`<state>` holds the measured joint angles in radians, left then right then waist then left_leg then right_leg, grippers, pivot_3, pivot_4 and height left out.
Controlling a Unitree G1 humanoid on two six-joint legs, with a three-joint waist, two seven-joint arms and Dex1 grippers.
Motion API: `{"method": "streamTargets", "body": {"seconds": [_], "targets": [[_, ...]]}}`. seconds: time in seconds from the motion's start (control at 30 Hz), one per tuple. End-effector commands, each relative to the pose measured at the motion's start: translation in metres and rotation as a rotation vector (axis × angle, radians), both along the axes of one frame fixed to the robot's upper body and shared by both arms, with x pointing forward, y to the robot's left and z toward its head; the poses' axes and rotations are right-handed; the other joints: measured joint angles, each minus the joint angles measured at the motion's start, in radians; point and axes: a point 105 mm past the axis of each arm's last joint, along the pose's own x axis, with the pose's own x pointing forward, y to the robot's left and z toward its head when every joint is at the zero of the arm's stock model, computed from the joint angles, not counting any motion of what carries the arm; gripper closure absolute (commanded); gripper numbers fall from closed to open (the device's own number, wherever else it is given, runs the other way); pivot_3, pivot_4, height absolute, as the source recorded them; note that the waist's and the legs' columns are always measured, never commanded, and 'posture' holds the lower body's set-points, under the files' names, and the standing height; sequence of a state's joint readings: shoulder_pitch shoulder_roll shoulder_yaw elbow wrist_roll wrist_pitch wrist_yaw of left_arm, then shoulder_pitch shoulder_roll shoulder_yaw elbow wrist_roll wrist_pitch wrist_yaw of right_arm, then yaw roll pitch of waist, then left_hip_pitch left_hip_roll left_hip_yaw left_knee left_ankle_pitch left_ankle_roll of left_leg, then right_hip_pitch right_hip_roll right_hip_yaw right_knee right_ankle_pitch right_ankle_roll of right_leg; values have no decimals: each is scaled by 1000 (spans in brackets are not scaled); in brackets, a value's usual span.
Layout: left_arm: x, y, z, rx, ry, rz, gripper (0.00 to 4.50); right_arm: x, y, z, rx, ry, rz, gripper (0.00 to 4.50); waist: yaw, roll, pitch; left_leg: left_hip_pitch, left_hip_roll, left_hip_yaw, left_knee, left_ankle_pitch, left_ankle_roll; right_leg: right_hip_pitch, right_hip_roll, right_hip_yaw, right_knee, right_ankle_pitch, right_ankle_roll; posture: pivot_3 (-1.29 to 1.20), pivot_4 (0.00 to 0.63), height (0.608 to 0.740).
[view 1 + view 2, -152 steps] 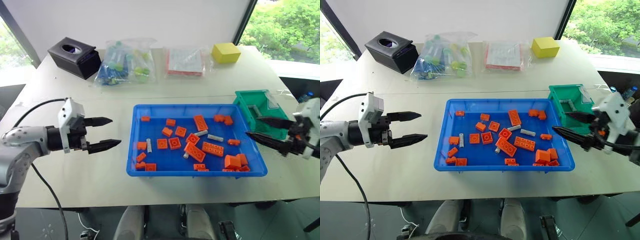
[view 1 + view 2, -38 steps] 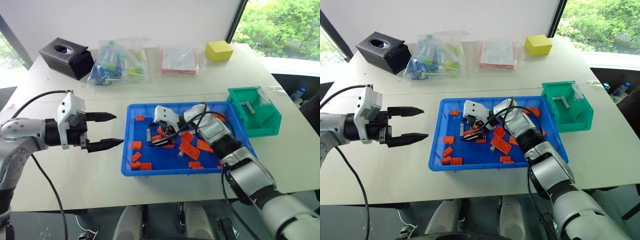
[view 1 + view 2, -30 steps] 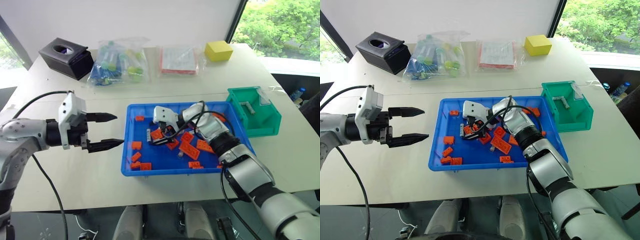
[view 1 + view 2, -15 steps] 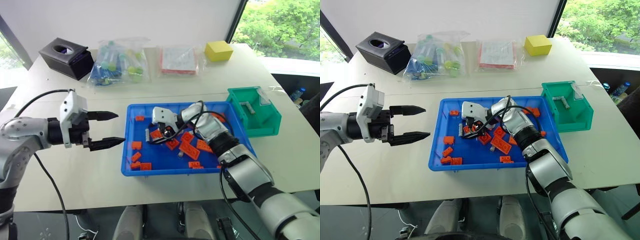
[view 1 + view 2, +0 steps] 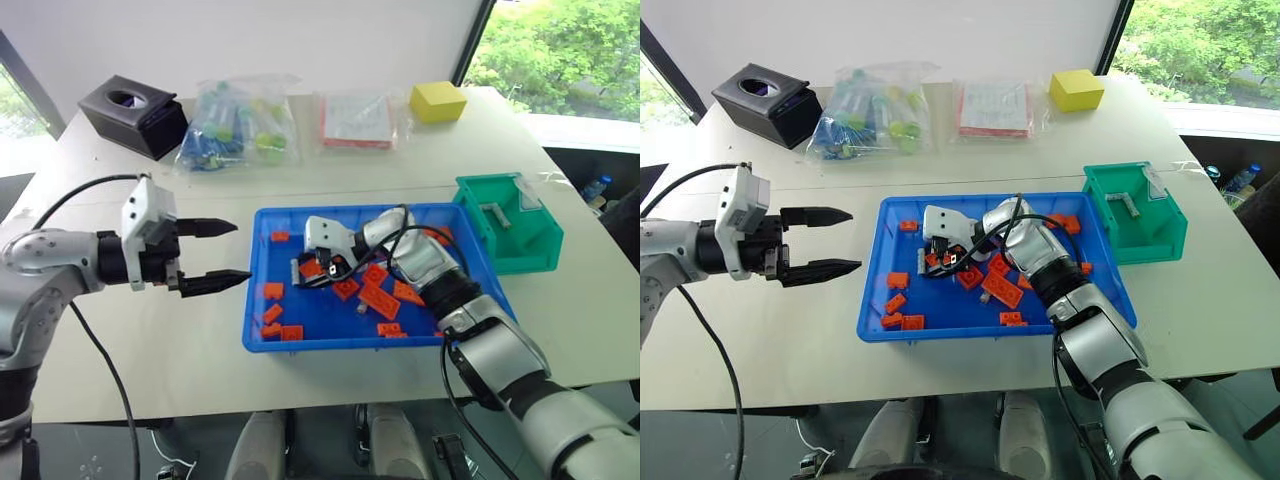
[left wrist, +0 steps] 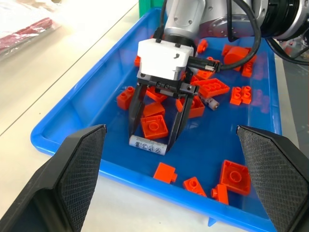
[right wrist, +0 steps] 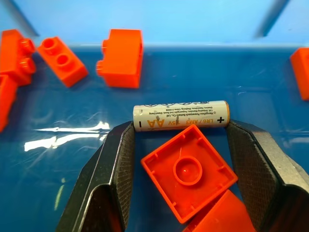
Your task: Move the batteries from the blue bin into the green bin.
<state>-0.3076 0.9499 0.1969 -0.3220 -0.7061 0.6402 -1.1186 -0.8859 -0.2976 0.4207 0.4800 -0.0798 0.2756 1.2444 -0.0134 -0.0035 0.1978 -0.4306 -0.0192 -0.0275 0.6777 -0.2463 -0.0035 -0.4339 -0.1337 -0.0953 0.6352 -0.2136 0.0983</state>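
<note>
In blue bin (image 6: 87,104), battery (image 7: 180,116) lies endwise between right tool (image 7: 178,145) tips; grip unclear.

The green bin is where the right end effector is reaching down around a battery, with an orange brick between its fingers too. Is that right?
Not quite: the right end effector reaches into the blue bin, not the green bin. The left wrist view shows it. Its fingers do stand at both ends of a battery, with an orange brick between them.

Orange square brick (image 7: 189,172) wedged between right gripper (image 7: 178,140) fingers, touching battery (image 7: 180,116).
</note>
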Motion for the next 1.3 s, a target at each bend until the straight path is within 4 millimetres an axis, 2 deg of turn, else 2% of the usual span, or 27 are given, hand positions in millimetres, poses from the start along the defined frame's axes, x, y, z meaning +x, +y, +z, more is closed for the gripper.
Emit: {"method": "streamTargets", "body": {"seconds": [0.03,0.13,0.2,0.27,0.33,0.37,0.47,0.53,0.67,0.8,1.0,1.03,1.1,1.23,1.3], "targets": [[-2,-4,4,0,-26,-25,0,-18,-5,55,139,-55,15,2255,2,0,1,0,0,0,0,0,0,0,0,0,0,0,0,0,150,692],[-3,-5,2,-3,-20,-33,0,-32,-12,86,230,-44,-20,2255,1,0,1,0,0,0,0,0,0,0,0,0,0,0,0,0,150,692],[-3,-9,-1,-8,-8,-50,0,-36,-34,128,354,-58,-131,2255,1,0,1,0,1,0,0,0,0,0,0,0,0,0,0,0,150,692],[-3,-11,-3,-11,-3,-61,0,-38,-51,149,412,-71,-214,2255,4,0,1,0,1,0,0,0,0,0,0,0,0,0,0,0,150,692],[-3,-14,-3,-16,1,-73,0,-32,-81,163,444,-109,-356,2255,9,0,1,0,1,0,0,0,0,0,0,0,-1,0,0,0,150,692],[-3,-16,-4,-18,3,-85,0,-24,-110,168,442,-150,-484,2255,12,0,1,0,1,0,0,0,0,1,-1,0,-1,0,0,0,150,692],[-3,-20,-6,-20,11,-108,0,-16,-188,171,396,-240,-789,2255,32,0,1,-1,1,1,0,0,0,1,-1,0,-3,0,0,0,150,692],[-1,-22,-8,-24,12,-120,0,-20,-222,163,320,-281,-892,2255,35,-1,1,-3,0,4,0,0,0,1,-1,0,-5,-2,-3,0,150,692],[1,-28,-8,-36,9,-140,0,-31,-269,144,180,-332,-1033,2255,21,0,1,-3,0,7,0,-2,3,0,-2,0,-5,0,1,0,150,692],[3,-33,-6,-43,6,-155,0,-35,-292,123,106,-342,-1114,2255,12,0,1,-2,2,9,0,-2,3,-1,-1,1,-3,0,1,0,150,692],[2,-38,-4,-51,4,-176,0,-31,-308,101,53,-411,-1170,2255,10,0,1,-2,6,10,1,-2,3,0,-1,2,-3,0,0,0,150,692],[1,-38,-3,-52,4,-177,0,-30,-309,99,40,-427,-1172,1185,11,0,1,-2,6,10,1,-2,3,0,-1,2,-3,0,0,0,150,692],[0,-38,-3,-54,3,-179,0,-28,-309,100,43,-449,-1177,197,12,0,1,-2,6,10,2,-2,3,0,-1,2,-3,0,0,0,150,692],[-1,-39,-1,-56,1,-181,0,-30,-306,103,74,-435,-1159,87,19,0,1,-2,6,10,2,-2,3,0,0,2,-3,0,0,0,150,692],[-1,-38,0,-57,1,-182,0,-36,-294,107,129,-390,-1100,87,24,0,1,-2,7,10,2,-2,3,0,0,2,-3,0,0,0,150,692]]}}
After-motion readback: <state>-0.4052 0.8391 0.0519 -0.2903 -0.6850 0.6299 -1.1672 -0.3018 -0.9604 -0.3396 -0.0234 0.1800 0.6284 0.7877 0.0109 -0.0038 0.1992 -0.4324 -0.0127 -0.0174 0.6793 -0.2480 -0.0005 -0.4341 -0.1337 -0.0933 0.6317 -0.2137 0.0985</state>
